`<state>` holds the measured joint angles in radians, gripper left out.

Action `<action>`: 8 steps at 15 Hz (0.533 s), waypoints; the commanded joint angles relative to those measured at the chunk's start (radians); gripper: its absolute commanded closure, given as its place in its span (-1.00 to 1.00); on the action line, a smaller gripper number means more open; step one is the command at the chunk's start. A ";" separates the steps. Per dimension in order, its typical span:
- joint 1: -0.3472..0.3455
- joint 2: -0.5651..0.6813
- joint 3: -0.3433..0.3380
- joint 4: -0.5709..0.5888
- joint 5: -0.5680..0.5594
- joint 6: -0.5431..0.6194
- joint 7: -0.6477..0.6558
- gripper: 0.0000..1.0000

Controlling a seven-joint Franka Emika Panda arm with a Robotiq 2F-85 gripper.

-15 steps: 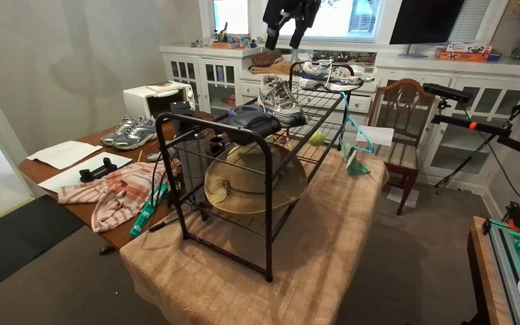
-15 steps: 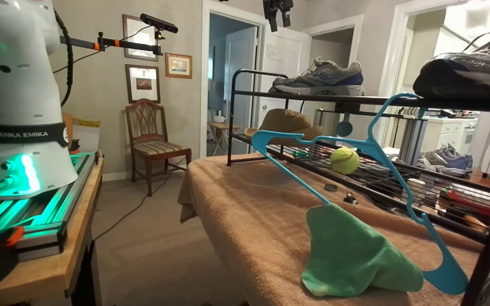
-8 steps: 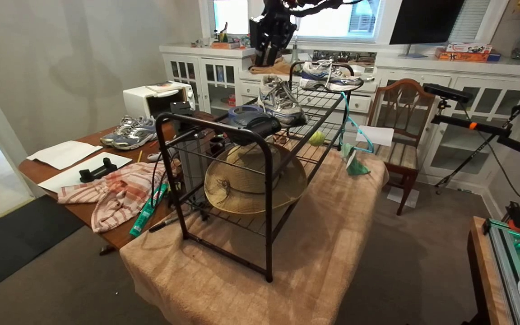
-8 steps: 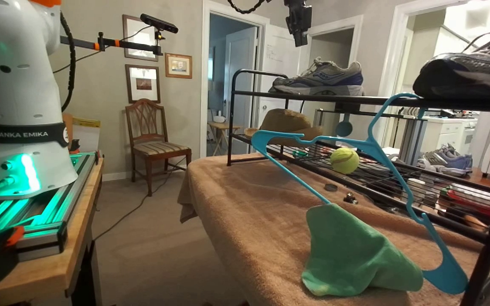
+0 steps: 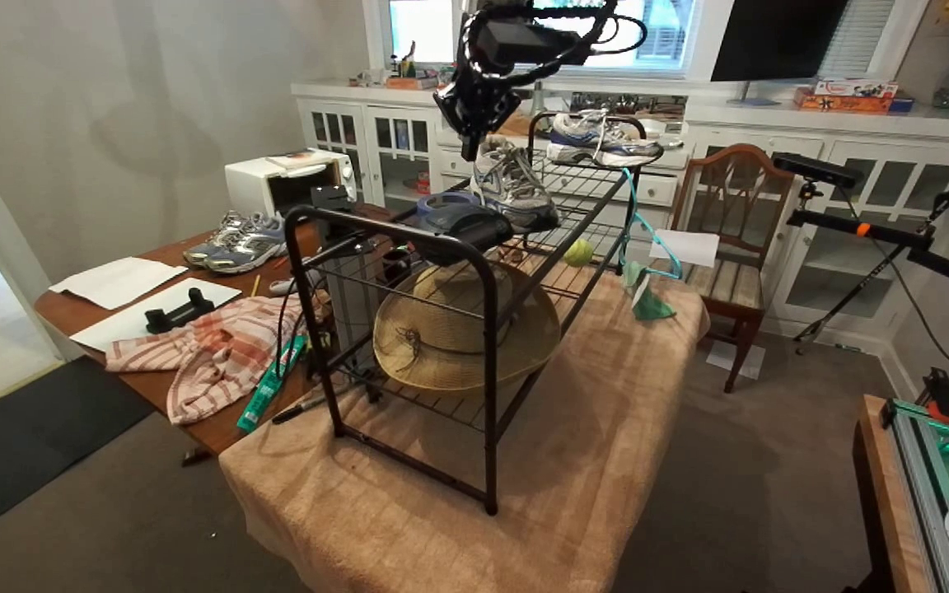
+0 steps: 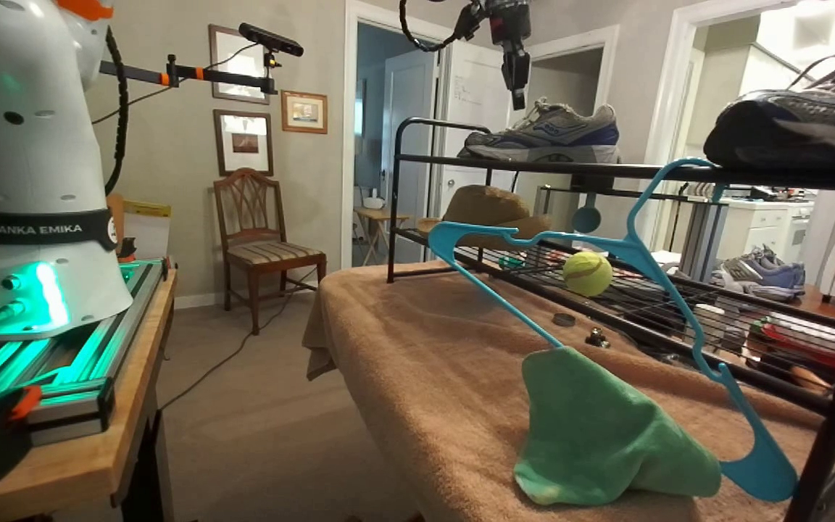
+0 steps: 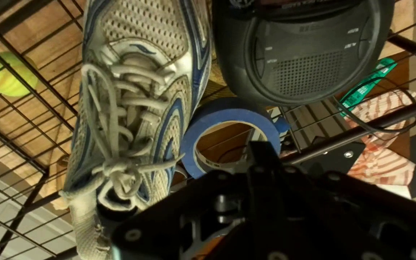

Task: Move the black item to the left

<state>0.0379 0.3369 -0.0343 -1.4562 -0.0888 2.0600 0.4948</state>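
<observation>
Nearest, dark metal claw [image 7: 264, 151], jointed links, tips together, above rack [image 5: 490, 395] top. Just below, tape roll [image 7: 233, 112], flat blue ring w/ pale core. Just beside that, clock radio [image 7: 305, 54], i.e. the task's blk item: matte plastic, rounded corners, dotted grille; lying on top shelf nr one end, can't tell if touching tape. Next to both, shoe [image 7: 139, 90] in pale mesh w/ blue trim, laces tied. Farther along, similar second shoe [image 5: 602, 144].

Rack itself: dark tubing, rounded corners, thin wire grid. One shelf down, woven straw hat [image 5: 441, 329] & fuzzy tennis ball [image 6: 588, 274]. Hooked on top rail, smooth blue plastic hanger [image 6: 631, 246] w/ soft green cloth [image 6: 599, 435] at bottom.

Count on/at rack: 2 shoes, 1 each of tape, radio, hat, ball, hanger; 2 shelves. Plus 2 more shoes [image 5: 248, 243] on wooden side table [image 5: 211, 431], nr crumpled striped towel [image 5: 211, 329].

Under rack, nubby tan blanket [image 5: 582, 412]. Beyond, in an exterior view: brownish-gray carpet [image 5: 738, 461], wooden chair [image 5: 728, 288] w/ striped seat, white cabinets [image 5: 365, 140] w/ glass panes, bright window [image 5: 422, 29] at very back.
</observation>
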 commanded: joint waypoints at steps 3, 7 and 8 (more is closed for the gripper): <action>0.044 0.059 -0.029 0.023 -0.023 0.006 0.111 1.00; 0.056 0.075 -0.039 0.006 -0.049 0.062 0.113 1.00; 0.061 0.078 -0.045 0.002 -0.060 0.077 0.118 1.00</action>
<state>0.0774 0.3958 -0.0566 -1.4522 -0.1078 2.0942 0.5801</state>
